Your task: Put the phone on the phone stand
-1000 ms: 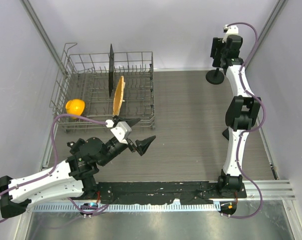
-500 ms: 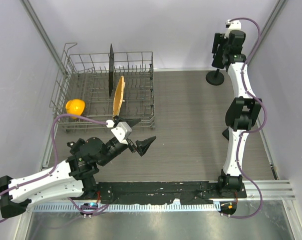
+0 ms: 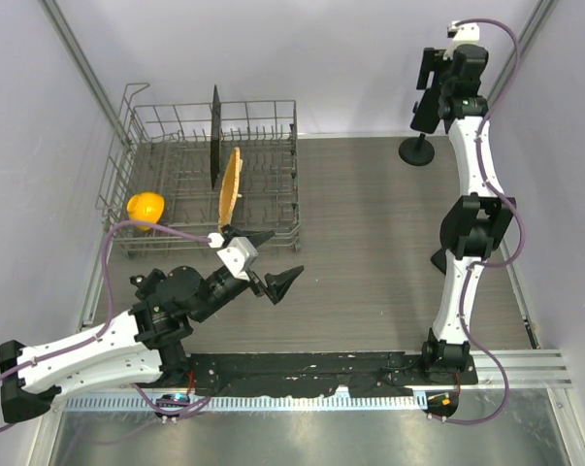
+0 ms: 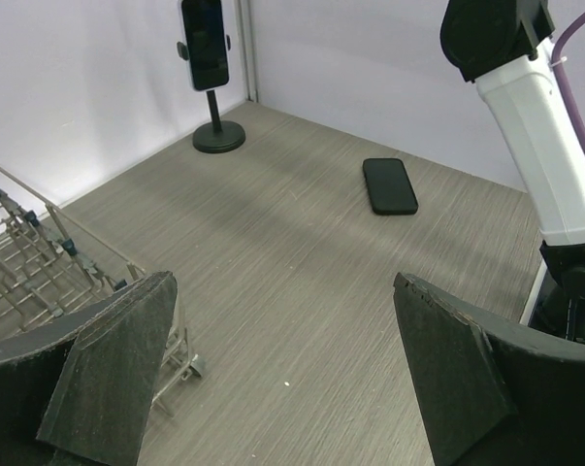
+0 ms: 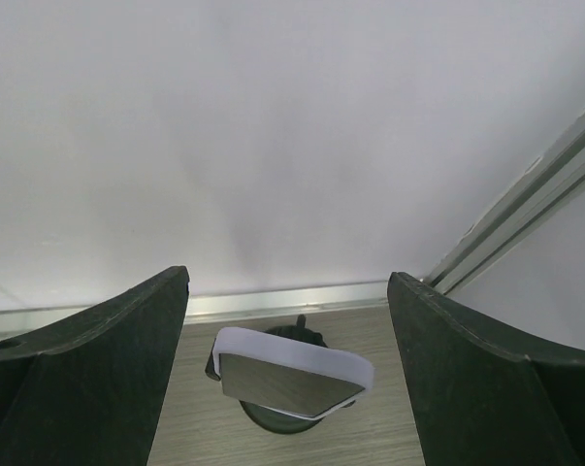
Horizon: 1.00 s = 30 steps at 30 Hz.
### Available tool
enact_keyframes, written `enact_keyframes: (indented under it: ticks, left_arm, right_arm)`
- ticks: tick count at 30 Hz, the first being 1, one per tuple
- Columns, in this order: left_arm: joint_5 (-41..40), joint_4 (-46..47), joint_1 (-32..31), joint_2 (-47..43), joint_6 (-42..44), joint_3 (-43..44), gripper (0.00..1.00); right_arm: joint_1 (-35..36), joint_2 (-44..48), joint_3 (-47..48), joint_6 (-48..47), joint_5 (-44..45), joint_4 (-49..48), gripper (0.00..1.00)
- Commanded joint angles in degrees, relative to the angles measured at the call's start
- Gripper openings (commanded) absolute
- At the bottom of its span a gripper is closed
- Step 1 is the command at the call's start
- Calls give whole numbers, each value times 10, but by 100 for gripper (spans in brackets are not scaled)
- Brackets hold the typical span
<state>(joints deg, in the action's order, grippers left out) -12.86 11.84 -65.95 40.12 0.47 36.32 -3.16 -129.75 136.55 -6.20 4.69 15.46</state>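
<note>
phone upright in phone stand, far right corner, long axis vertical, top cropped in left wrist view; right gripper above it and left gripper both wide apart, empty.

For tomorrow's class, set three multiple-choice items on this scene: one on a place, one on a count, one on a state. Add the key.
1. Where is the upright phone? A in a box; B on the phone stand; C under a cloth.
2. How many phones show in the left wrist view? A one; B two; C three.
3. How is the right claw? A open, empty; B shut on a phone; C shut, empty.
Key: 1 B, the stand's clamp holds it. 2 B, the other phone lies flat on the table. 3 A, its fingers stand wide apart, nothing between.
</note>
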Motion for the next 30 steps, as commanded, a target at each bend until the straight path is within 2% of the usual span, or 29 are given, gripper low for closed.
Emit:
enact_keyframes:
  ticks: [1,5,7,8,10,11,16,18,20,23,25,26,28,29,30]
  left_arm:
    - [-1,8,-2,0,-2,24,98]
    - [-11,4,-2,-2,-2,27,99]
    - [-16,2,-2,-6,0,29,99]
    - [-20,1,-2,-7,1,29,99]
    - [-25,-3,-2,-7,3,32,99]
    - [-30,-5,-2,-8,3,34,99]
    - [-52,-15,-2,-10,2,41,99]
    - [-73,-28,-2,-3,1,56,99]
    - [-90,-51,-2,14,-2,73,99]
    - [-129,-73,-2,36,-2,89,99]
    - [-164,-80,-1,44,-2,95,99]
    - [-174,-81,-2,54,-1,98,99]
    - [-216,-86,-1,63,-30,109,99]
    - [-236,-95,-1,74,-42,119,99]
    - [-254,-143,1,79,-67,134,99]
  right_arm:
    - [3,80,17,14,-8,-12,89]
    - [12,133,3,94,12,71,89]
    - [22,178,-79,161,12,95,89]
    - [28,240,-168,180,13,92,89]
    - [60,306,-265,207,37,77,89]
    - [71,364,-355,224,48,72,89]
    - [156,543,-597,268,86,69,89]
    - [184,626,-709,292,66,72,89]
    - [227,680,-825,311,27,63,89]
    - [299,761,-947,340,-34,12,89]
    - [350,787,-990,364,-39,-31,89]
    - [407,787,-1019,372,-39,-52,89]
    - [466,775,-1046,396,-21,-75,89]
    - [532,768,-1053,400,10,-105,89]
    - [557,760,-1056,404,23,-120,89]
